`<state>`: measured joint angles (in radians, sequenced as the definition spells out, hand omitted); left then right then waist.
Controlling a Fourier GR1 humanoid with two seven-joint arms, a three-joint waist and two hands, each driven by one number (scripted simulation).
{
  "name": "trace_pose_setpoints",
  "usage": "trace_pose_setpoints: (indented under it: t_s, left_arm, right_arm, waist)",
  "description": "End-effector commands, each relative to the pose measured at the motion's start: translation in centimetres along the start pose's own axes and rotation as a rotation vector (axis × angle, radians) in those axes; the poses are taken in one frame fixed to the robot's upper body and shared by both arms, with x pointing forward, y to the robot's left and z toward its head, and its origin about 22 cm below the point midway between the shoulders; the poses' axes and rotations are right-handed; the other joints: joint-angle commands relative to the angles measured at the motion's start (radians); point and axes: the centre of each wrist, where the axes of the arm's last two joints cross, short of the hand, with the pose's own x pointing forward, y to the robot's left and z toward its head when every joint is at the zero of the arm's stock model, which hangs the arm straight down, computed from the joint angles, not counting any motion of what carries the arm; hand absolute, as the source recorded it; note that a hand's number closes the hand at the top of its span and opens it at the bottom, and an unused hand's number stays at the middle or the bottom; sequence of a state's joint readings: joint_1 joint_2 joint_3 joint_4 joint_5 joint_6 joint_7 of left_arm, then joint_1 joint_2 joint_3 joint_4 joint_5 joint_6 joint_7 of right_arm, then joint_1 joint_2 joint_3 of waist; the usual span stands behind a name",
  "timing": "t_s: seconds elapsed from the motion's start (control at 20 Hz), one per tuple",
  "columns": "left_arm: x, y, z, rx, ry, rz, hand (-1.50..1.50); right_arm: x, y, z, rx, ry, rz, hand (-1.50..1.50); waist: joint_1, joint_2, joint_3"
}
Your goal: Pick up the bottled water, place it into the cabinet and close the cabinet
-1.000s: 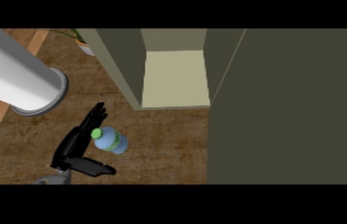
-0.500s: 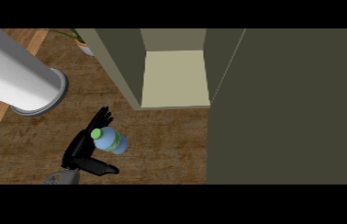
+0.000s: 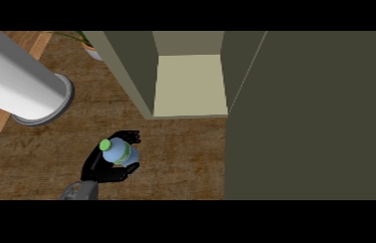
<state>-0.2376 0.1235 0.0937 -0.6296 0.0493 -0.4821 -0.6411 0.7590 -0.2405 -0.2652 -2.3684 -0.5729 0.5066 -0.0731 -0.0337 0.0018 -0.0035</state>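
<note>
We are curling our left hand's fingers round the bottle on the bench; placing it in the open cabinet and closing remain.

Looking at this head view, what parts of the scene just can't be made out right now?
- Right hand: in no part of the head view.
- Bottled water: a bit of its base is hidden by the left hand, whose fingers curl round it.
- Cabinet: its upper part runs off the view's top.
- Cabinet door: cut by the right edge; no handle shows.
</note>
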Motion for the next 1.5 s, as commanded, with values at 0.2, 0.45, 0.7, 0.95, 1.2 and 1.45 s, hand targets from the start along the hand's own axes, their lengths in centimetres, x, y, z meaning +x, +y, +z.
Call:
trace_pose_setpoints:
  t_s: [0.2, 0.45, 0.7, 0.95, 1.2, 1.45]
  left_arm:
    - [-0.9, -1.2, -1.2, -0.05, -0.041, 0.184, 1.5]
    - [0.4, 1.4, -0.2, 0.002, -0.12, 0.144, 1.5]
    - [1.7, 5.1, 2.7, 0.382, -0.254, 0.112, 1.5]
    - [2.2, 4.7, 2.3, 0.364, -0.331, 0.022, 1.5]
    - [3.4, 2.9, -0.1, 0.3, -0.279, 0.047, 1.5]
    - [5.4, -1.1, -3.1, 0.255, -0.316, 0.014, 1.5]
  right_arm:
    - [4.3, 1.7, -0.2, 0.027, -0.093, -0.024, -1.5]
    - [4.5, 2.5, 0.4, 0.024, -0.095, -0.008, -1.5]
    - [3.2, 1.0, 0.8, 0.005, -0.081, 0.011, -1.5]
    - [4.6, 1.8, 1.2, 0.017, -0.07, -0.018, -1.5]
    - [5.5, 2.5, 1.0, 0.011, -0.081, -0.012, -1.5]
    - [4.2, 1.2, 1.5, -0.005, -0.083, -0.015, -1.5]
  waist:
    - [0.009, 0.0, 0.0]
    - [0.009, -0.003, 0.0]
    - [0.02, -0.003, 0.0]
    - [0.017, -0.005, 0.002]
    - [0.022, -0.007, 0.002]
    - [0.029, -0.009, 0.004]
